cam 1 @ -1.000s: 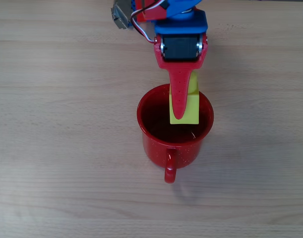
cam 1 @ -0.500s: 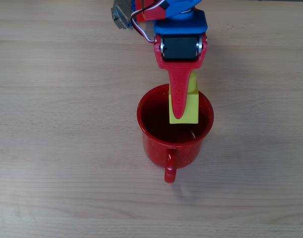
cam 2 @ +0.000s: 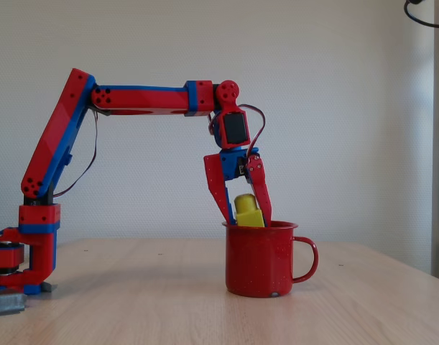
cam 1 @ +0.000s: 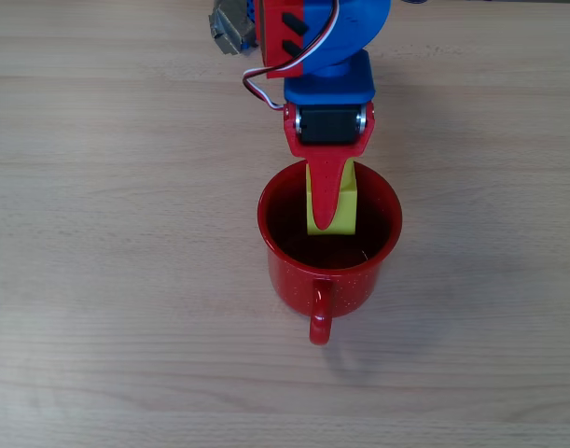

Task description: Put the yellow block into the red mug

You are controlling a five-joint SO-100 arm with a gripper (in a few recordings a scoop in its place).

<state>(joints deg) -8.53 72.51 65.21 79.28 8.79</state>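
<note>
Gripper [cam 2: 246, 215] at frame centre pinches the yellow block [cam 2: 248, 211], which sits half below the red mug's [cam 2: 261, 262] rim in the fixed view, toward the rim's upper edge in the overhead view. Released off-centre, it could catch the rim and tumble out.
</note>
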